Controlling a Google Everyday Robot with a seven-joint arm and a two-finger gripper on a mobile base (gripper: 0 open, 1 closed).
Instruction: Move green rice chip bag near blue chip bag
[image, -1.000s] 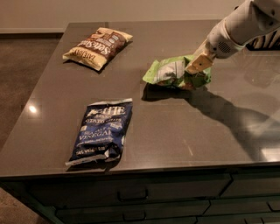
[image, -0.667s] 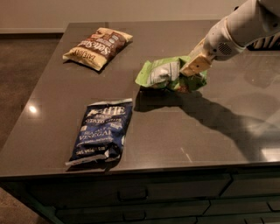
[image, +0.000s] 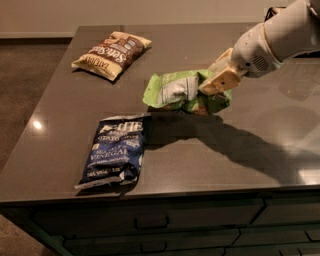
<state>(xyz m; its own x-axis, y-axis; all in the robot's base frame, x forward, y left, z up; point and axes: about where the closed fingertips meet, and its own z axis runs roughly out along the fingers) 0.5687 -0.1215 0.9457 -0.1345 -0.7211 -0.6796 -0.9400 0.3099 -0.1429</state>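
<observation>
Well, gripper (image: 209, 90) w/ green rice chip bag (image: 170, 89) over dark counter (image: 260, 125).

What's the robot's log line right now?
gripper: jaws shut on green bag, right end | blue bag: front left, apart | goal: not yet

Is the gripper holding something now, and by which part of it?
Yes. The gripper, over the right half of the counter, grips the green bag by its right end.

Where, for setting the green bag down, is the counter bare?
Bare counter right of the blue chip bag, and between it and the brown bag. Crowded where the gripper holds the green rice chip bag by its right end.
</observation>
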